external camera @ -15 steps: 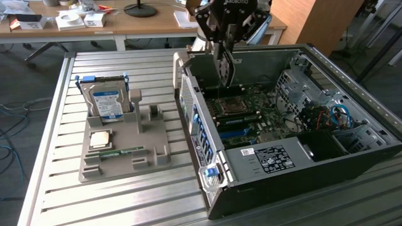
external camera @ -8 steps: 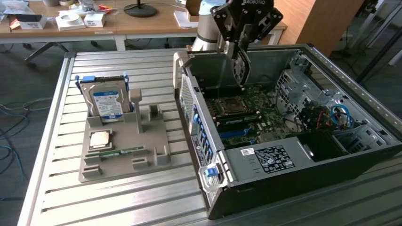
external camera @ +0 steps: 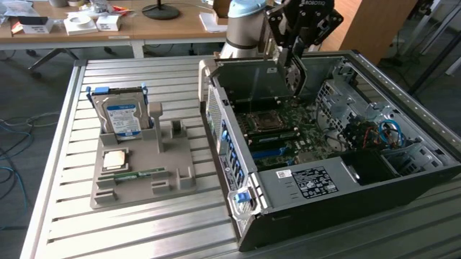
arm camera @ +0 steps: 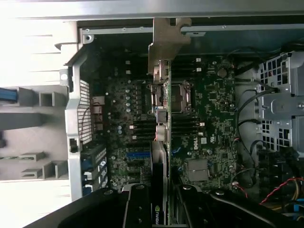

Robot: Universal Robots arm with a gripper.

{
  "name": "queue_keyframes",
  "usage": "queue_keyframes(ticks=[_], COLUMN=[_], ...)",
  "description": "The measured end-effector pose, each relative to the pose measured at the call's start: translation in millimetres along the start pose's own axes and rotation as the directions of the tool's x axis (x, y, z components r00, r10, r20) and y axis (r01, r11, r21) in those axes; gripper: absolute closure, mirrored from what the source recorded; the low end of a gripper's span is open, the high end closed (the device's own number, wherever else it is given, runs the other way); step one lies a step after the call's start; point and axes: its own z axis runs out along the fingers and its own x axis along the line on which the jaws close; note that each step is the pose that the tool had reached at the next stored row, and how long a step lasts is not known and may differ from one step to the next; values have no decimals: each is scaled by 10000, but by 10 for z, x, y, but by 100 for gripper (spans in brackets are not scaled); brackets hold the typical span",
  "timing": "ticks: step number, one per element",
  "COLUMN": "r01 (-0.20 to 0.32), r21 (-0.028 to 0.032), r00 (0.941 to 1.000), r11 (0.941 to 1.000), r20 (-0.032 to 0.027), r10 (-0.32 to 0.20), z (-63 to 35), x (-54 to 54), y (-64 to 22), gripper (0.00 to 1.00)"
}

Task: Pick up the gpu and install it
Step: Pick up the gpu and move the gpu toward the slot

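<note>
My gripper [external camera: 294, 69] is shut on the gpu [external camera: 252, 78], a flat dark card held on edge over the open computer case [external camera: 403, 178]. The card hangs above the green motherboard [external camera: 288, 135] at the far end of the case. Its pale metal bracket [external camera: 204, 73] points to the exterior view's back, at the case's far side wall. In the wrist view the gpu [arm camera: 161, 142] appears edge-on between the black fingers [arm camera: 137, 209], running across the motherboard [arm camera: 209, 104], and its bracket [arm camera: 164, 42] reaches the case rim.
A grey fixture tray [external camera: 137, 189] lies on the slatted metal table at the exterior view's left. It carries an upright hard drive [external camera: 122, 116], a processor [external camera: 115, 159] and a green memory stick [external camera: 133, 174]. Cables and drive cages [external camera: 374, 129] crowd the case's right side. A cluttered desk [external camera: 144, 27] stands behind.
</note>
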Motion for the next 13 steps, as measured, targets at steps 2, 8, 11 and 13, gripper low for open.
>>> queue_keyframes(ticks=[2,8,11,13], r01=[1,2,3,5], r21=[-1,-4,-5,-5], r00=[10000,10000,10000,10000], r11=[10000,10000,10000,10000], r20=[-1,0,-1,-1], r10=[-1,-2,-3,-5], z=[2,9,11,13], x=[-90,-336,-456,-529], y=[6,23,31,36], gripper=[74,74,74,74])
